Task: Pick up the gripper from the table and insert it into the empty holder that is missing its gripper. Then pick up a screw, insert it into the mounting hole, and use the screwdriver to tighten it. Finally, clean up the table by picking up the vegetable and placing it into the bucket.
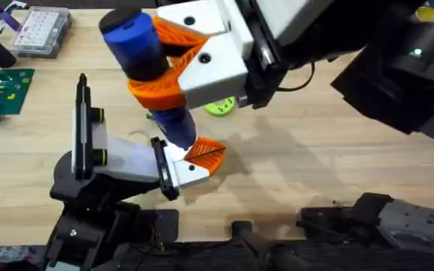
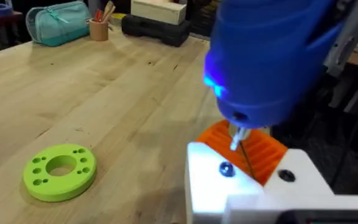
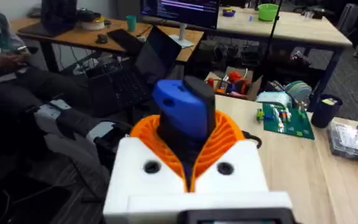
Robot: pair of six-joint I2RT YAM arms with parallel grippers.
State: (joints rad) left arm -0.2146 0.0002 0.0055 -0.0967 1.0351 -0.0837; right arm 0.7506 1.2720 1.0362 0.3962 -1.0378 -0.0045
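The pale wooden bench carries everything. On its near left stands the holder, a white blocky robot arm on a black base with a tall black upright plate, lying towards the right so that its end bracket faces the middle of the bench. At that end sits the fitted part, a white block with an orange ribbed finger, seated in the bracket.

Over it, large and close under the overhead camera, hangs the right gripper, its white fingers with orange ribbed pads clenched round the fat blue cylindrical electric screwdriver. The tool is held steeply, tip down, probably so its thin metal bit can drive straight into the block. The left wrist view shows the bit poised just above the white block, slightly beyond the small dark mounting hole, where something round and shiny, likely a screw head, seems to sit; I judge the tightening step is in hand. The screwdriver's light glows blue on its side.

The left gripper's white block and orange pad show in its own wrist view, close beneath the screwdriver, perhaps steadying the work; whether its fingers are released or clenched I cannot tell.

A flat lime-green ring with holes lies just beyond the holder's end.
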